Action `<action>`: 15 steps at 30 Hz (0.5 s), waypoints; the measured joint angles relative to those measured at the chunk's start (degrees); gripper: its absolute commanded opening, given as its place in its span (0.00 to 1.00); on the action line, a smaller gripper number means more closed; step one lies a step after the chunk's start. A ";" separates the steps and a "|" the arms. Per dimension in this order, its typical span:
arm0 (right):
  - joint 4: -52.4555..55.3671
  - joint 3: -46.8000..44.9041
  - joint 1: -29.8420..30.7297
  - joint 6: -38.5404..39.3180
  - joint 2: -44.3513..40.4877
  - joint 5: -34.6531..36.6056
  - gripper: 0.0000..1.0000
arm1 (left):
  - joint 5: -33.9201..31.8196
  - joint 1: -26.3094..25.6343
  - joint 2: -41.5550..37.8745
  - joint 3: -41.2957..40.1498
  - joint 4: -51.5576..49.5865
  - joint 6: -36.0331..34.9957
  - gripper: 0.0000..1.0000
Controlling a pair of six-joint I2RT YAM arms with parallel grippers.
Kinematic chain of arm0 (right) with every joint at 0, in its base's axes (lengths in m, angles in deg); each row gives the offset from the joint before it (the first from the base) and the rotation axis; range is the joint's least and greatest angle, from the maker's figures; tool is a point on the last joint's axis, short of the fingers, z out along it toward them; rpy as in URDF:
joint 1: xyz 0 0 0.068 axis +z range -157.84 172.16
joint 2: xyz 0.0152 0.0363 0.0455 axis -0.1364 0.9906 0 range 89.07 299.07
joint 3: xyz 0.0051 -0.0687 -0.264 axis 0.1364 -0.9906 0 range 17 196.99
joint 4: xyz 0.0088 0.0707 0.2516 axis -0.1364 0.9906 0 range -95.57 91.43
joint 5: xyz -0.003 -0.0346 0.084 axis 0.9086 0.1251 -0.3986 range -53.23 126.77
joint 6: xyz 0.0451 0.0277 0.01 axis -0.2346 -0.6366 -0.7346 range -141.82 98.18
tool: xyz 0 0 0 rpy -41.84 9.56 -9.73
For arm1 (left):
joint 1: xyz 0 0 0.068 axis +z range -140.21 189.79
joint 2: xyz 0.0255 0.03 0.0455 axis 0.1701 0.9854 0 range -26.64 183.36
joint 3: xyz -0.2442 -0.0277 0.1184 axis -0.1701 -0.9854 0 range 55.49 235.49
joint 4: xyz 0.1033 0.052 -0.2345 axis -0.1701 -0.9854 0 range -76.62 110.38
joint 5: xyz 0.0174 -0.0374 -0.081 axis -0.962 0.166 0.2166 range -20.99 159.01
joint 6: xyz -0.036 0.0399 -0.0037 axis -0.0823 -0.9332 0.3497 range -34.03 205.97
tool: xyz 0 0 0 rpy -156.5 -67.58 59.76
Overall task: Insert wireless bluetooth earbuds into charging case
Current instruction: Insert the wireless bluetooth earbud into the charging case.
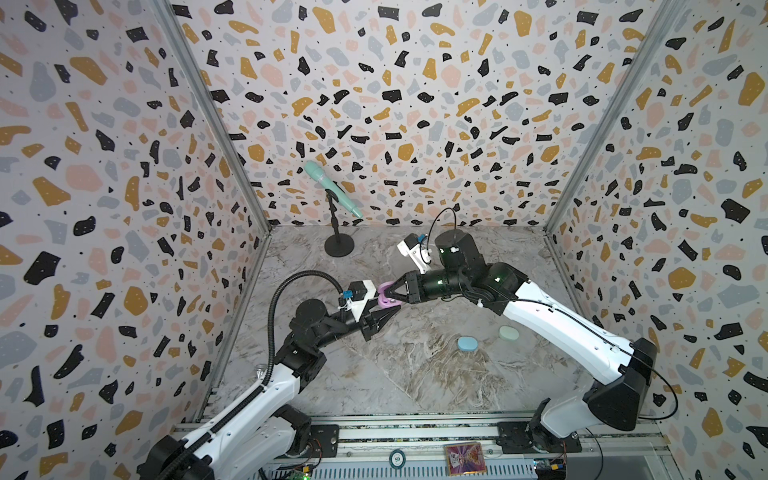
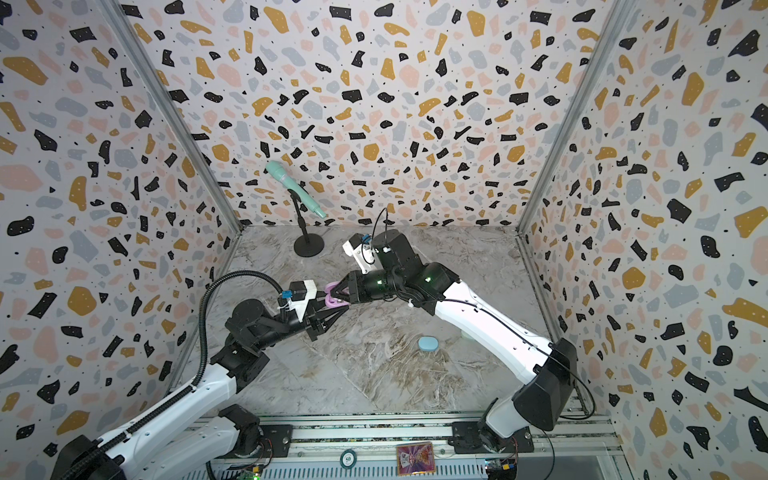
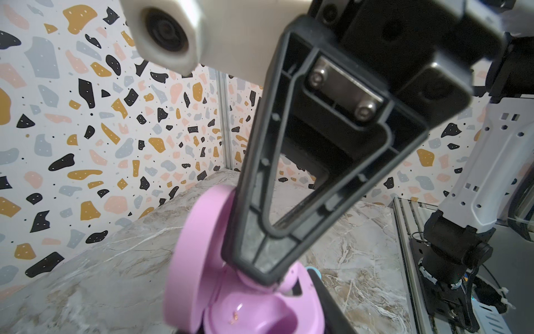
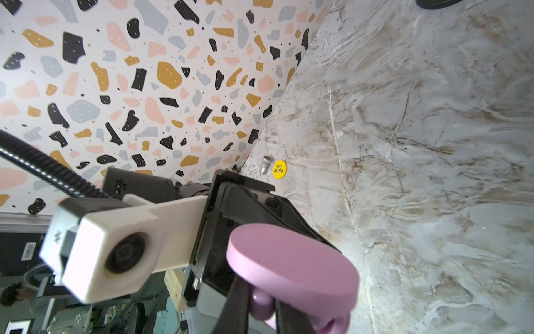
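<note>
Glossy pink clamshell case (image 3: 187, 260) held open above the veined marble tabletop (image 1: 415, 374).
Left gripper (image 1: 385, 309) was clamped on its smooth base; right gripper (image 1: 390, 296) fingers pinched a small rounded pink earbud (image 4: 261, 302) just over the moulded sockets, beside the raised oval lid.

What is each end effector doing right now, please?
Left end effector: closed on the open pink case.
Right end effector: closed on a pink earbud.
</note>
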 measured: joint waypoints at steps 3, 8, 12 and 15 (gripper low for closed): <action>-2.60 -2.34 0.04 -1.92 -1.81 0.02 0.06 | -1.05 -1.27 0.11 -0.02 1.29 0.20 0.03; -5.62 -3.85 0.04 -4.13 -3.26 0.02 0.06 | -2.23 -2.38 0.09 -0.09 3.48 0.13 0.03; -6.80 -3.98 0.07 -5.20 -3.30 -0.04 0.06 | -2.82 -2.75 0.07 -0.37 4.87 -0.15 0.03; -7.43 -4.37 0.17 -5.70 -3.32 -0.20 0.06 | -2.99 -2.80 0.04 -0.92 5.81 -0.48 0.03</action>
